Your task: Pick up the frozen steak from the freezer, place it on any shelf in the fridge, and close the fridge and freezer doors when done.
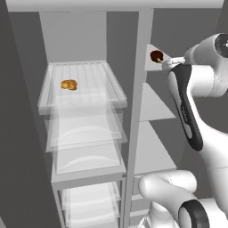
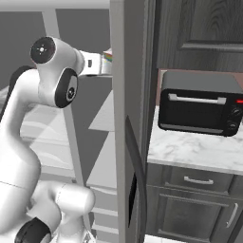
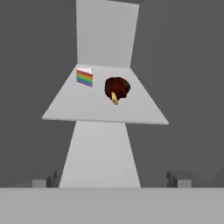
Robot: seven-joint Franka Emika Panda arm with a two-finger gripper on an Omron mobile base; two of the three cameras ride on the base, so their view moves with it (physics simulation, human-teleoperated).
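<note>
Two items share the freezer's (image 1: 156, 107) top grey shelf (image 3: 131, 111) ahead of the pincer (image 3: 112, 181): the frozen steak (image 3: 117, 89) dead ahead and a rainbow cake slice (image 3: 85, 77) just left. With its tips spread wide and holding nothing, the pincer should advance level, straddle the steak only, then close gently.

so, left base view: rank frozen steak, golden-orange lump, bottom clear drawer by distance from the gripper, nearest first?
1. frozen steak, on the freezer shelf just left of the gripper.
2. golden-orange lump, on the fridge's top shelf, far left.
3. bottom clear drawer, lowest, down left.
</note>
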